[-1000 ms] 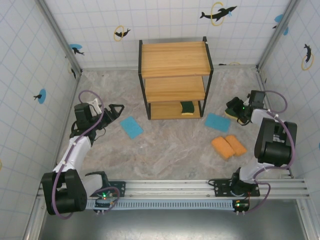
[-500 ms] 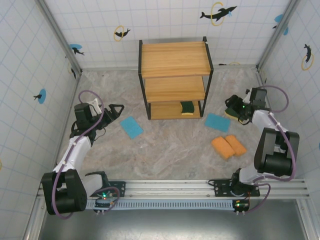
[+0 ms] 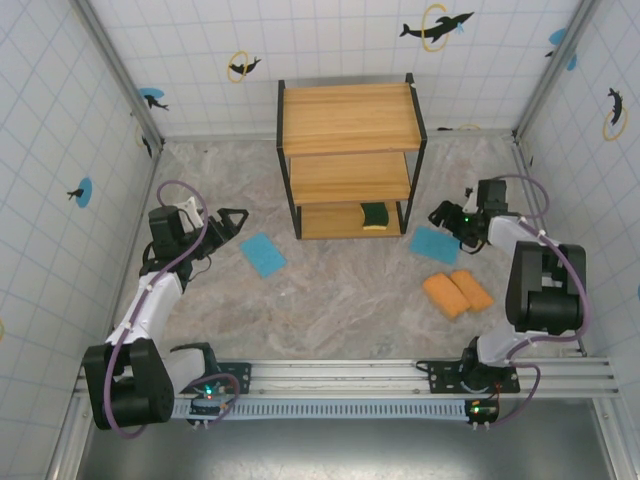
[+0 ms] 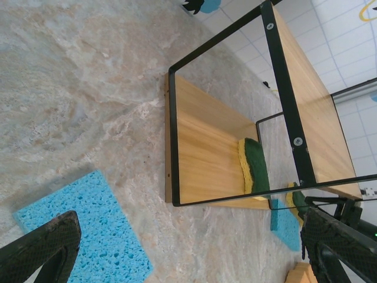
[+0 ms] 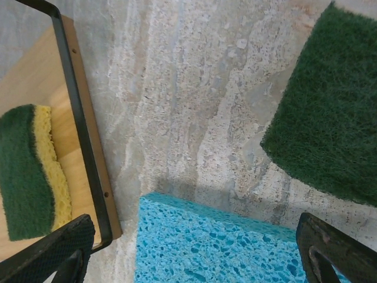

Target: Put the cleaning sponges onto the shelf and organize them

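Both jaws released, you're holding nothing: left jaws left of the shelf (image 3: 350, 118), right jaws right of it, by a blue sponge (image 3: 434, 245).

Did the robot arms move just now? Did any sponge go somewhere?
The right gripper swung left toward the wooden shelf with the black frame. It is open, near the thin light blue sponge, and took hold of nothing. The left gripper stayed put, open. No sponge moved: the green-and-yellow sponge is on the bottom board, and the other light blue sponge and the two thick orange sponges are on the floor.
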`<state>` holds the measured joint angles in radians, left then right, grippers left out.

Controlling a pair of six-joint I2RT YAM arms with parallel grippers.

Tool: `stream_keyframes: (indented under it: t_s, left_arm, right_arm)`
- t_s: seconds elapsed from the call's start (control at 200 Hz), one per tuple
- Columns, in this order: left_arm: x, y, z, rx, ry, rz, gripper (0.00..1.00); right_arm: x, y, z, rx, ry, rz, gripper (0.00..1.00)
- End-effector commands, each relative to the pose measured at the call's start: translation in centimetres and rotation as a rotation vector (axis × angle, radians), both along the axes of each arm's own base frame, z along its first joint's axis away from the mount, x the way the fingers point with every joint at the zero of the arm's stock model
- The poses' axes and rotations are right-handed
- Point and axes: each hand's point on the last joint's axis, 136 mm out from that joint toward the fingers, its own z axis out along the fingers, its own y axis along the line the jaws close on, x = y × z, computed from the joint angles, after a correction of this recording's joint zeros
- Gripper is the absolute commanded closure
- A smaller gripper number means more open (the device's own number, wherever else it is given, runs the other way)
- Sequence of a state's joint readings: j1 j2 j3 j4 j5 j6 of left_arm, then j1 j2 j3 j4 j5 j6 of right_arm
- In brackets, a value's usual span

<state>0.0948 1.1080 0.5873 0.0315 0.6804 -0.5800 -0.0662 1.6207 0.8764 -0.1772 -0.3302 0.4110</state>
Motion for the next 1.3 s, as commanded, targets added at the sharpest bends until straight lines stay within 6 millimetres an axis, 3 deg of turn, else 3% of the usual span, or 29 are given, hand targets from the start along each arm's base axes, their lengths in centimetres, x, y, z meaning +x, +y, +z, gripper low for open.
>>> stream_keyframes:
  t_s: [0.0, 0.41, 0.656, 1.131, 1.297]
  left_arm:
    - [0.0, 0.3, 0.2, 0.014, -0.010, 0.007, 0.02]
    - [0.2, 0.4, 0.1, 0.017, -0.005, 0.011, 0.03]
    - [0.1, 0.4, -0.1, 0.020, -0.001, 0.011, 0.03]
    - [0.2, 0.6, -0.3, 0.029, 0.004, 0.018, 0.02]
    - [0.2, 0.6, -0.3, 0.028, 0.002, 0.016, 0.03]
  right_arm:
    - [1.0, -0.1, 0.3, -0.001, -0.010, -0.005, 0.09]
    - [4.0, -0.8, -0.6, -0.007, -0.045, -0.055, 0.09]
    - [6.2, -1.2, 0.1, 0.022, -0.110, -0.120, 0.09]
    - [10.7, -4.6, -0.1, 0.086, -0.129, -0.233, 0.10]
    - [10.5, -3.5, 0.7, 0.072, -0.137, -0.126, 0.10]
